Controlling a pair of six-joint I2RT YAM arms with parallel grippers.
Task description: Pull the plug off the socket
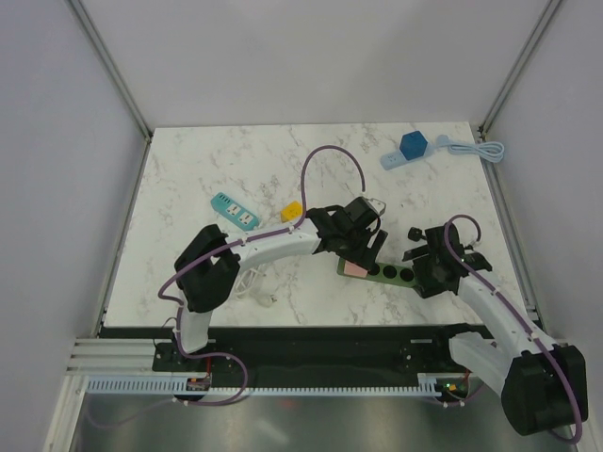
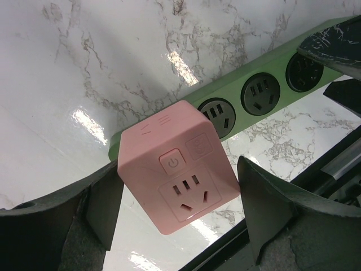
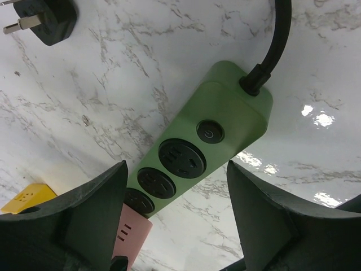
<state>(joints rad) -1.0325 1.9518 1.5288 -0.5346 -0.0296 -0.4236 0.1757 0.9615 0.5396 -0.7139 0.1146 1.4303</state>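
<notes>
Covering much of the table's [image 1: 207, 169] near edge, the two arms hide part of the one green power strip [image 3: 228, 96] from above. The wrist views show three free sockets on it. The single pink plug [image 2: 169, 141] sits in its end, covering whatever lies beneath. The left gripper [image 2: 180, 192] straddles that plug, jaws wide; contact and grip are unclear. The right gripper [image 3: 177, 183] hangs wide open and empty over the switch end. One black plug [image 3: 48, 20] is cut off.
</notes>
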